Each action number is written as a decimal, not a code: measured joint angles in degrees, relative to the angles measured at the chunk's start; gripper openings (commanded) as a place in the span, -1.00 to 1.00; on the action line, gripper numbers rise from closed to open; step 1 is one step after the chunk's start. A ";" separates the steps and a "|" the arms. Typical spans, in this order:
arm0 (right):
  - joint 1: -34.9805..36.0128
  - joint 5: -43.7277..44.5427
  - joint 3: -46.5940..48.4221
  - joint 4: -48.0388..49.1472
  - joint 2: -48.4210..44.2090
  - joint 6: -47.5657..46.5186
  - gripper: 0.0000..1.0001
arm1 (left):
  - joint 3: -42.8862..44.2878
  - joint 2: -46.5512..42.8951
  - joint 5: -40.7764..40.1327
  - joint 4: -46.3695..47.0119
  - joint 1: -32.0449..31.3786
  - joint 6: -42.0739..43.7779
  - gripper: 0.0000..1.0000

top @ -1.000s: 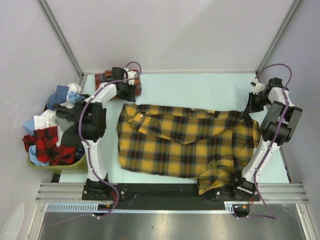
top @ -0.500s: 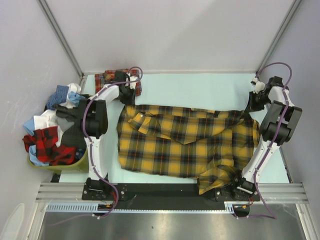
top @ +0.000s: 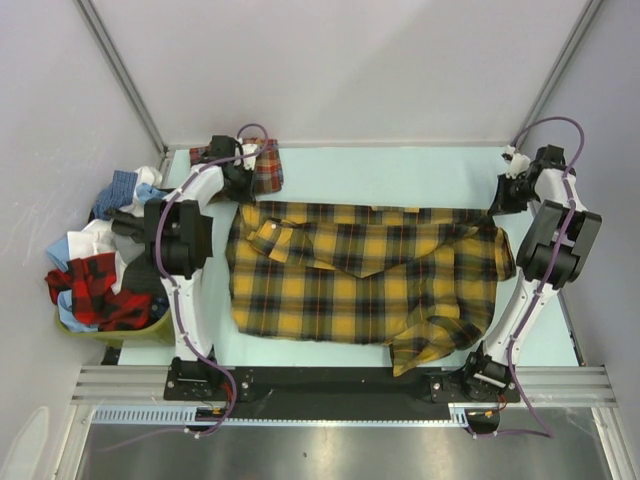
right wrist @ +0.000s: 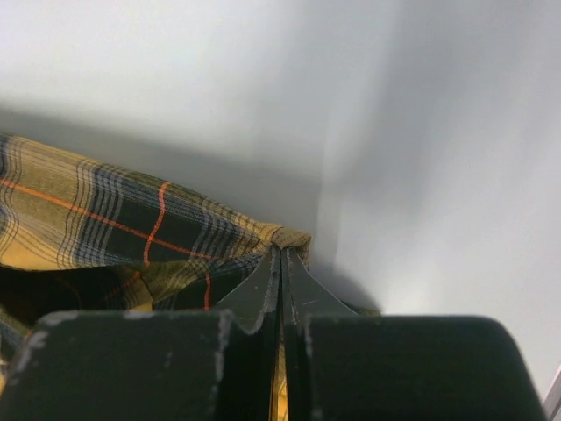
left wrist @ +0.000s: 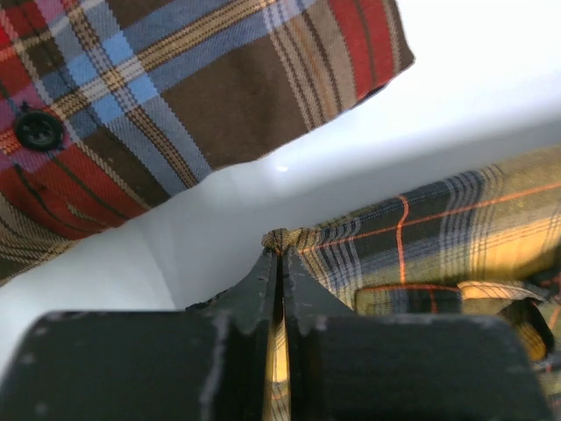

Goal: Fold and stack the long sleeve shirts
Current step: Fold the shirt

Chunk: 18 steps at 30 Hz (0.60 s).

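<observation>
Now that the left gripper (left wrist: 279,256) has snapped shut on the yellow-and-black shirt (top: 360,285) at its ten o'clock corner, both far corners are pinched (the right gripper (right wrist: 280,253) clamps two o'clock). The shirt has drawn flatter across the table (top: 420,165), ready to fold, I'd say. The red-orange shirt (top: 268,168) waits at eleven.

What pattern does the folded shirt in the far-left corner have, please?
Folded shirt: red-brown plaid, blue stripes; best in left wrist view.

A pale green table (top: 400,170) lies under both pairs of jaws, plain grey walls (top: 330,60) rise just beyond them behind slanting metal posts (top: 120,70), and soft light casts faint shadows.
</observation>
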 measured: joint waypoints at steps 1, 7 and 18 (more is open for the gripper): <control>0.22 0.04 0.11 0.42 0.20 0.15 -1.00 | 0.37 0.09 0.31 -0.33 0.00 0.07 -0.81; 0.98 0.63 1.33 1.86 1.77 0.57 -1.00 | 0.59 0.13 0.35 -1.01 0.00 -0.09 -1.00; 2.23 2.32 10.56 2.97 7.67 0.68 -0.50 | 6.21 3.15 1.09 -1.84 0.02 0.63 -0.71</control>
